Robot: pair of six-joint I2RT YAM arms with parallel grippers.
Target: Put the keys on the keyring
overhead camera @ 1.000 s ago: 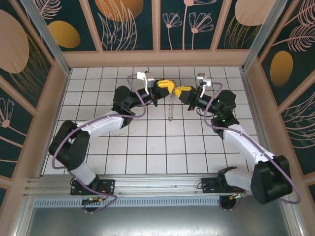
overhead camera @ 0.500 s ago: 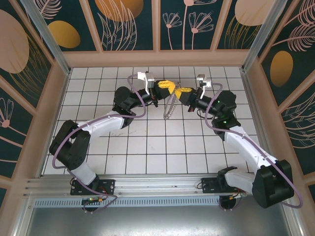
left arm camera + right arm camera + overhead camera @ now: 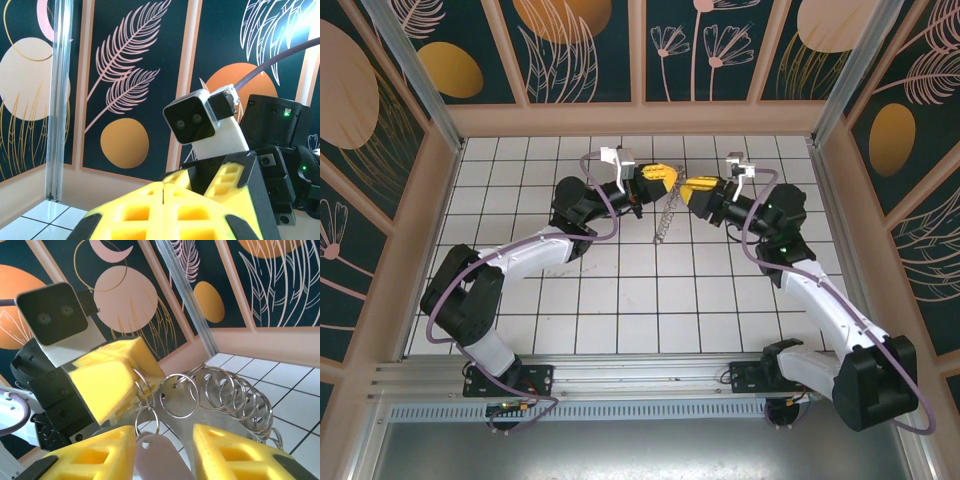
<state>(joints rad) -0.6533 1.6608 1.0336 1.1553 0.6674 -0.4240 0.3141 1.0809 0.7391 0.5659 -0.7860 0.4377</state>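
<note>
Two sets of yellow fingers meet nose to nose above the far middle of the tiled worktop [image 3: 620, 300] in the top view. The left fingers [image 3: 658, 176] are pressed together on the upper end of the keyring [image 3: 664, 214]. It hangs from them as a loose string of small metal loops. Whether its lower end rests on the tiles or hangs just above them, I cannot tell. The right fingers [image 3: 696, 188] sit just beside the chain, on its right.

From the left wrist, the left fingers [image 3: 145, 210] show a closed seam with no gap. The right arm's wrist camera [image 3: 192, 120] faces them at close range.

From the right wrist, the right fingers [image 3: 235, 450] stand apart. The pale lilac key [image 3: 157, 460] hangs in the gap between them and seems to touch neither. A small ring passes through the hole in its head and links up to the keyring [image 3: 220, 390], whose loops fan out to the right. The left fingers [image 3: 107, 382] are clamped on the rings at the chain's near end.

I judge the chain to be light, limp and prone to swing. Its hard metal would likely slide on soft pads, so it is best pinched on one ring, flat across the wire, as the left side does. The key looks thin, stiff and light; it should be taken by the flat of its head, clear of the hole.
</note>
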